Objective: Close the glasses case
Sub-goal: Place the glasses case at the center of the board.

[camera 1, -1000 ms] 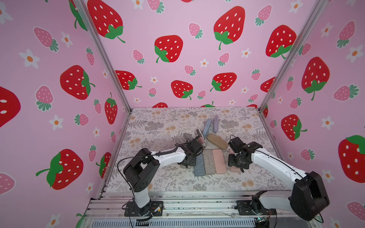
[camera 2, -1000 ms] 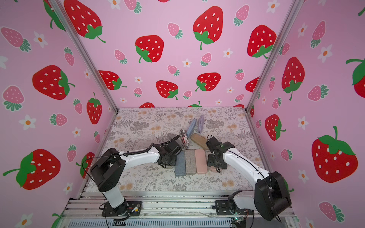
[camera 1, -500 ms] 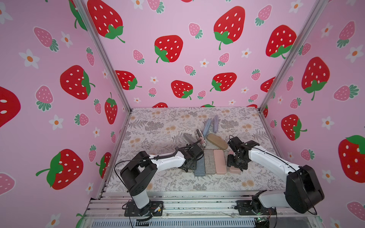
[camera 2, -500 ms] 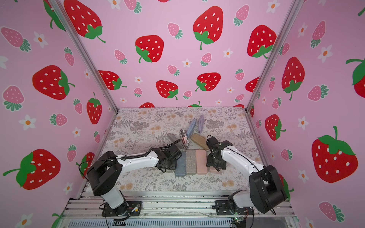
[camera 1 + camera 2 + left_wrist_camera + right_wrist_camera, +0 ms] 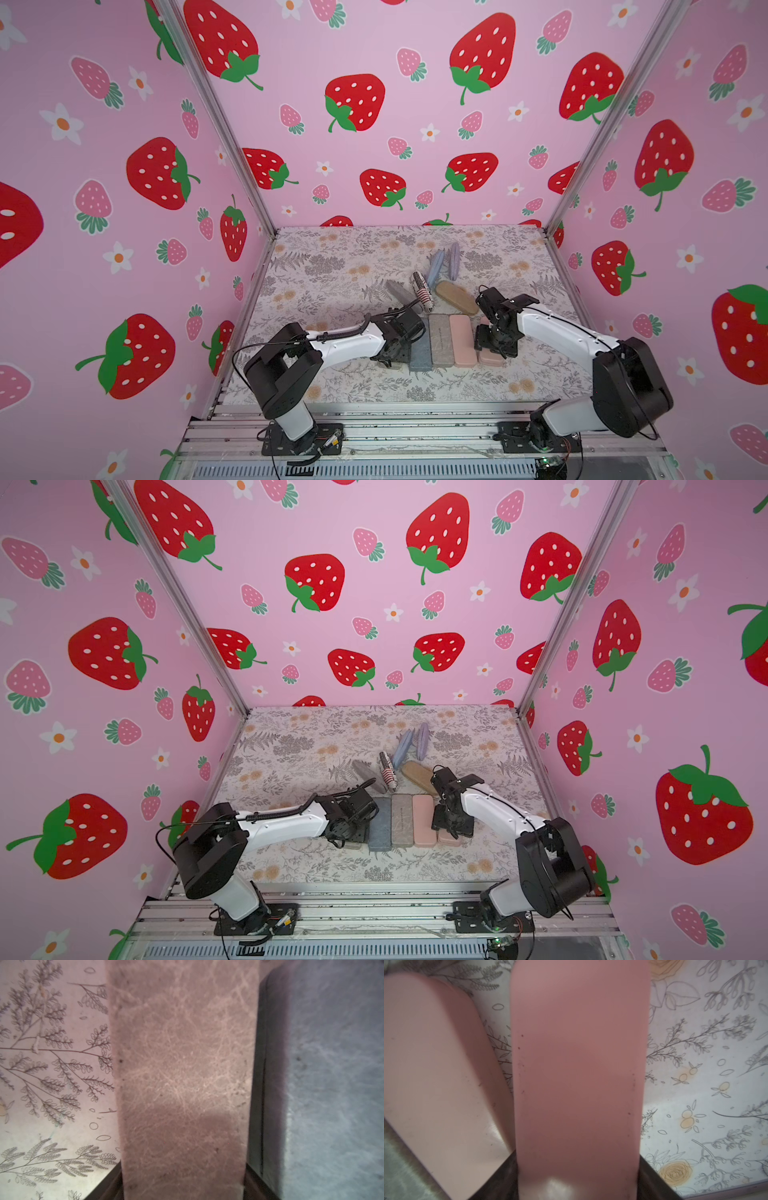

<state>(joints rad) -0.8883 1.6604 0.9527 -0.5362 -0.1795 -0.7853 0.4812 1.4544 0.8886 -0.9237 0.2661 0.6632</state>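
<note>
Two glasses cases were clamped at the ends of the front row, one per gripper.
The left gripper (image 5: 390, 353) was set wide across a tan felt case (image 5: 182, 1076), just beside the blue case (image 5: 332, 1084); the right gripper (image 5: 494, 345) was likewise spread wide over a pink case (image 5: 577, 1076), next to a paler pink case (image 5: 436, 1064). Each case filled the gap between its jaws, so a hold was judged likely, though contact was blurred at the frame edge. Such a grip across the body was probably chosen so that lid and base would be squeezed together; no seam was shown. Both cases were kept low, near the floral table (image 5: 332, 282).
</note>
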